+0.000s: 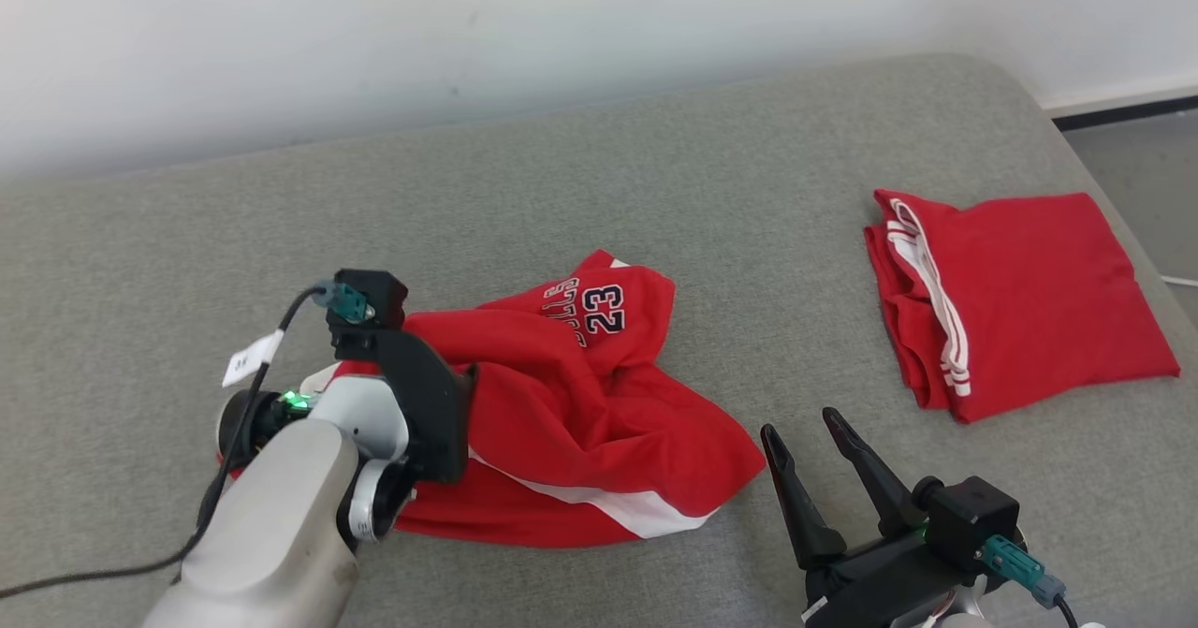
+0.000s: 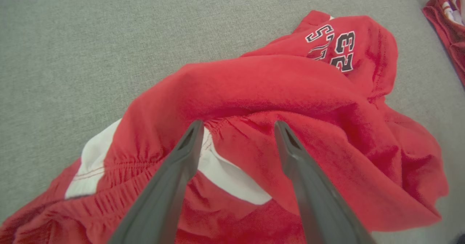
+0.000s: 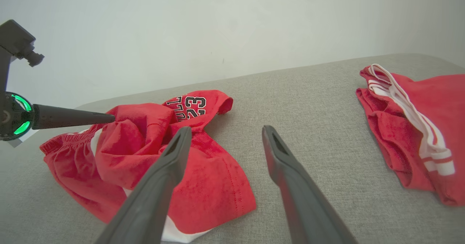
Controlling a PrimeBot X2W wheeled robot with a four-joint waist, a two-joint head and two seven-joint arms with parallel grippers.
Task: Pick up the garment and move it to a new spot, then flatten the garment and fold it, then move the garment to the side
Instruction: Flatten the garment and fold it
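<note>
Surface: grey cushion (image 1: 655,188), with a pale wall (image 1: 468,29) behind it.

Red shorts (image 1: 599,422): a crumpled heap lying left of centre on the cushion, neither flattened nor folded. A white side stripe runs along the near edge. The print "23" faces up on the far fold. The gathered waistband lies at the robot's left end of the heap.

Left gripper (image 2: 238,124): over the waistband end of the shorts, fingers pointing along the cloth. The jaws are wide, with both fingers spread and no cloth pinched between them. In the right wrist view, 1 finger (image 3: 72,117) ends at a raised ridge of fabric; I cannot tell whether it touches. A black cable (image 1: 248,422) with a white tag (image 1: 251,358) runs off the left wrist.

Right gripper (image 1: 800,424): low at the near edge, just right of the shorts and apart from them, over bare cushion. Its jaws are wide and hold nothing.

Folded red garment (image 1: 1020,291): it has white stripes along its left edge and lies flat at the right end of the cushion, well apart from the shorts and both grippers.
</note>
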